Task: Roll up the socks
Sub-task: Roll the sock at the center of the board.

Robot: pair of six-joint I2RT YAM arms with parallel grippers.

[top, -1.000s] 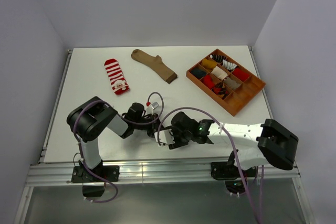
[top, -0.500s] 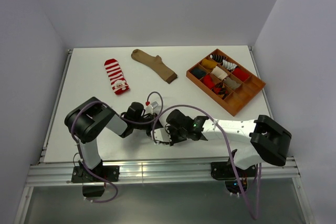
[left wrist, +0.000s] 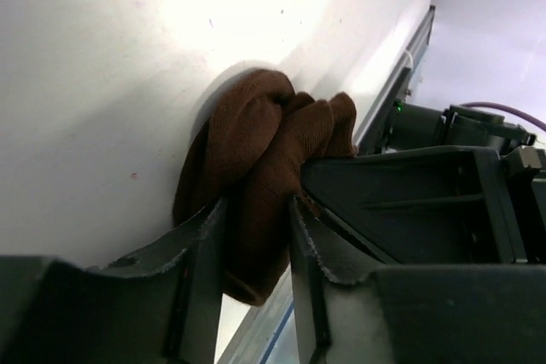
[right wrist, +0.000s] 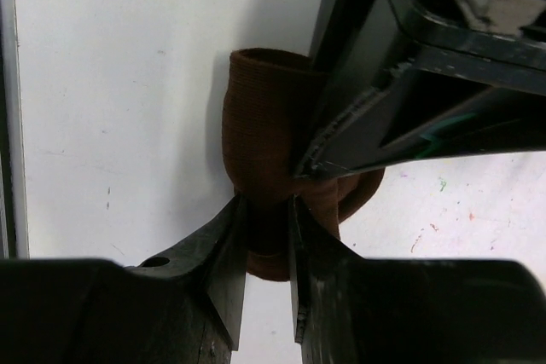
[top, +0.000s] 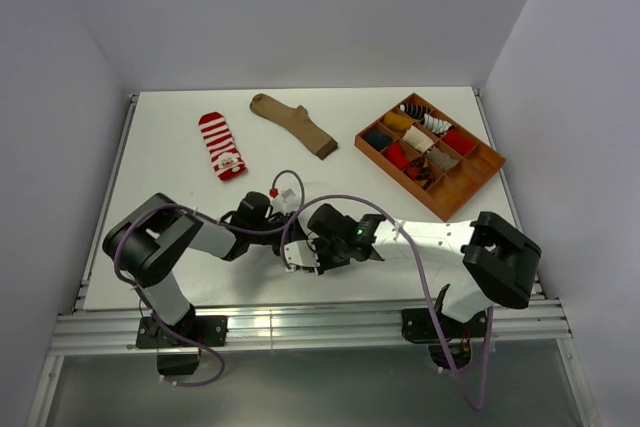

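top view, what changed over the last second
The right claw slid left toward the left claw and closed on the bundled brown sock. The left arm swung its elbow out to the left, and its claw opened to let go of the sock. The tan sock, red-and-white striped sock and wooden tray stayed put.

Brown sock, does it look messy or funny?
The brown sock is a lumpy wad, not a neat roll, pinched by the right gripper near the front of the table. Nothing looks torn.
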